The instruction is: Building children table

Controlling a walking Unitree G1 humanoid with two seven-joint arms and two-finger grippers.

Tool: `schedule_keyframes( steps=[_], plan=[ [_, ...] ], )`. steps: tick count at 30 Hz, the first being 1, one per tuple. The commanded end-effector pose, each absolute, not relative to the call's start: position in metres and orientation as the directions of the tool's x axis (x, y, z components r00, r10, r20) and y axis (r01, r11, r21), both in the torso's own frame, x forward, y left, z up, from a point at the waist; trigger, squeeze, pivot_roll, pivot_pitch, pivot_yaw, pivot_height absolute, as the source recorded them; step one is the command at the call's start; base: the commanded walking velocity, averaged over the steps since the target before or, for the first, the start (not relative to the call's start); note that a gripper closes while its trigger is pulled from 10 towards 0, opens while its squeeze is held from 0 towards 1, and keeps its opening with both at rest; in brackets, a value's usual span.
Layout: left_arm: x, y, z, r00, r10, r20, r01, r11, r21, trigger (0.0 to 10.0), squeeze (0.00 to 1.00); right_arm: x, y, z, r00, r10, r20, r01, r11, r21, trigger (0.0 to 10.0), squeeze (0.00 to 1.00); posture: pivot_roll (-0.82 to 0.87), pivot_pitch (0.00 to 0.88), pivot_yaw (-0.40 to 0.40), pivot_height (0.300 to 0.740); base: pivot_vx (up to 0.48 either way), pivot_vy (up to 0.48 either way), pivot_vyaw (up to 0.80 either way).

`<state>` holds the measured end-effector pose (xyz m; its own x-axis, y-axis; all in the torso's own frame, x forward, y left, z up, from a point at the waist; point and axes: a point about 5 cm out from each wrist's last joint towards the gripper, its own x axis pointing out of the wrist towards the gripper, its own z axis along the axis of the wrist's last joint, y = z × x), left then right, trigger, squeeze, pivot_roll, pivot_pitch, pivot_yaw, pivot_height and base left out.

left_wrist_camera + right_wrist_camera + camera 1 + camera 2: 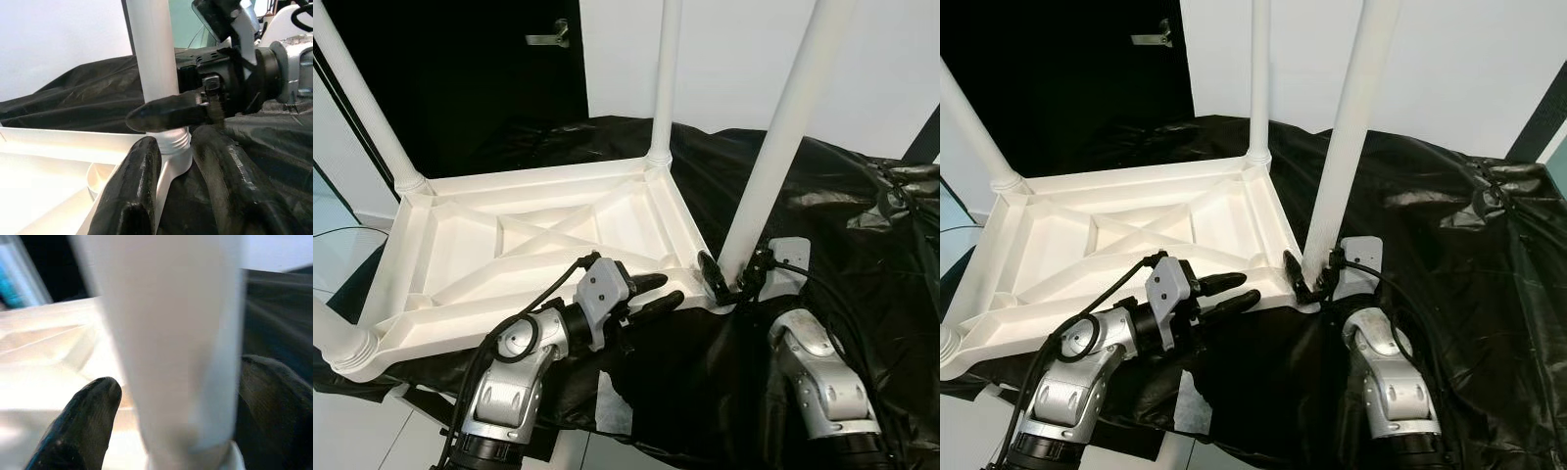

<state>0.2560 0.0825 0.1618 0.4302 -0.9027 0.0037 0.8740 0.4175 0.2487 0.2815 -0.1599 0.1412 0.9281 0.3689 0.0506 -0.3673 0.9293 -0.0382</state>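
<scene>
At the near right corner of the upturned tabletop (pixel 533 245), I had the right gripper (pixel 732 278) open round the leg (pixel 781 147) to seat it. Left gripper (pixel 651 297), fingers apart, hovered just beside, ready to steady the frame.

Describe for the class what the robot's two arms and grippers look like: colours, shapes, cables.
Both arms are silver-grey metal with rounded, jointed housings. The left gripper and right gripper each have two long, glossy black fingers. Black cables loop along both wrists, and a pale grey camera block sits on the left wrist.

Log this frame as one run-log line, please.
stage: leg fitting | right claw: around near-right leg base | left claw: open, at tabletop near rim | tabletop: upside down on black sheet
</scene>
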Motion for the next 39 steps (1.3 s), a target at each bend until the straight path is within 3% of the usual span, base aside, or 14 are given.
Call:
schedule_keyframes(
  steps=[1, 6, 12, 13, 14, 15, 16, 25, 26, 27, 34, 39],
  plan=[
    [0.261, 0.086, 0.161, 0.518, -0.855, 0.025, 0.827, 0.508, 0.239, 10.0, 0.00, 0.284, -0.161, 0.142, 0.891, 0.452, 0.049, -0.449, 0.891, -0.057, 10.0, 0.00, 0.00, 0.000, -0.015, 0.740, 0.000, 0.000, 0.00],
    [0.263, 0.086, 0.162, 0.513, -0.858, 0.028, 0.829, 0.504, 0.241, 10.0, 0.00, 0.297, -0.163, 0.141, 0.808, 0.589, -0.028, -0.586, 0.797, -0.150, 10.0, 0.00, 0.00, 0.000, -0.010, 0.740, 0.000, 0.000, 0.00],
    [0.263, 0.086, 0.162, 0.514, -0.857, 0.030, 0.828, 0.505, 0.242, 10.0, 0.00, 0.304, -0.162, 0.140, 0.778, 0.626, -0.055, -0.624, 0.759, -0.185, 10.0, 0.00, 0.01, 0.000, -0.016, 0.740, 0.000, 0.000, 0.00],
    [0.263, 0.087, 0.162, 0.517, -0.855, 0.031, 0.826, 0.508, 0.243, 10.0, 0.00, 0.307, -0.162, 0.138, 0.764, 0.641, -0.069, -0.641, 0.743, -0.194, 3.3, 0.00, 0.02, 0.000, -0.022, 0.740, 0.000, 0.000, 0.00],
    [0.263, 0.088, 0.162, 0.521, -0.853, 0.032, 0.824, 0.512, 0.243, 10.0, 0.00, 0.308, -0.162, 0.136, 0.753, 0.653, -0.083, -0.655, 0.731, -0.191, 1.0, 0.00, 0.02, 0.000, -0.027, 0.740, 0.000, 0.000, 0.00],
    [0.263, 0.088, 0.162, 0.521, -0.853, 0.032, 0.824, 0.512, 0.243, 10.0, 0.00, 0.308, -0.162, 0.136, 0.753, 0.653, -0.083, -0.655, 0.731, -0.191, 1.0, 0.00, 0.02, 0.000, -0.027, 0.740, 0.000, 0.000, 0.00],
    [0.262, 0.089, 0.162, 0.525, -0.850, 0.033, 0.821, 0.517, 0.243, 10.0, 0.00, 0.309, -0.162, 0.133, 0.746, 0.658, -0.096, -0.663, 0.724, -0.192, 0.0, 0.00, 0.02, 0.000, -0.029, 0.740, 0.000, 0.000, 0.00],
    [0.262, 0.089, 0.162, 0.533, -0.845, 0.035, 0.816, 0.525, 0.243, 10.0, 0.00, 0.309, -0.173, 0.129, 0.743, 0.660, -0.111, -0.668, 0.722, -0.177, 0.0, 0.00, 0.03, 0.000, -0.039, 0.740, 0.000, 0.000, 0.00],
    [0.262, 0.088, 0.163, 0.534, -0.845, 0.037, 0.815, 0.526, 0.243, 10.0, 0.00, 0.307, -0.175, 0.127, 0.768, 0.630, -0.115, -0.640, 0.749, -0.170, 6.5, 0.00, 0.03, 0.000, -0.043, 0.740, 0.000, 0.000, 0.00],
    [0.262, 0.088, 0.163, 0.534, -0.845, 0.037, 0.815, 0.526, 0.243, 10.0, 0.00, 0.307, -0.176, 0.126, 0.784, 0.611, -0.114, -0.621, 0.765, -0.171, 10.0, 0.00, 0.03, 0.000, -0.043, 0.740, 0.000, 0.000, 0.00],
    [0.261, 0.088, 0.162, 0.532, -0.846, 0.037, 0.817, 0.525, 0.240, 10.0, 0.00, 0.305, -0.172, 0.124, 0.854, 0.514, -0.081, -0.520, 0.837, -0.171, 10.0, 0.00, 0.03, 0.000, -0.041, 0.740, 0.000, 0.000, 0.00],
    [0.260, 0.086, 0.162, 0.524, -0.851, 0.036, 0.823, 0.517, 0.236, 10.0, 0.00, 0.299, -0.162, 0.121, 0.936, 0.349, -0.050, -0.353, 0.926, -0.135, 10.0, 0.00, 0.02, 0.000, -0.039, 0.740, 0.000, 0.000, 0.00]
  ],
)
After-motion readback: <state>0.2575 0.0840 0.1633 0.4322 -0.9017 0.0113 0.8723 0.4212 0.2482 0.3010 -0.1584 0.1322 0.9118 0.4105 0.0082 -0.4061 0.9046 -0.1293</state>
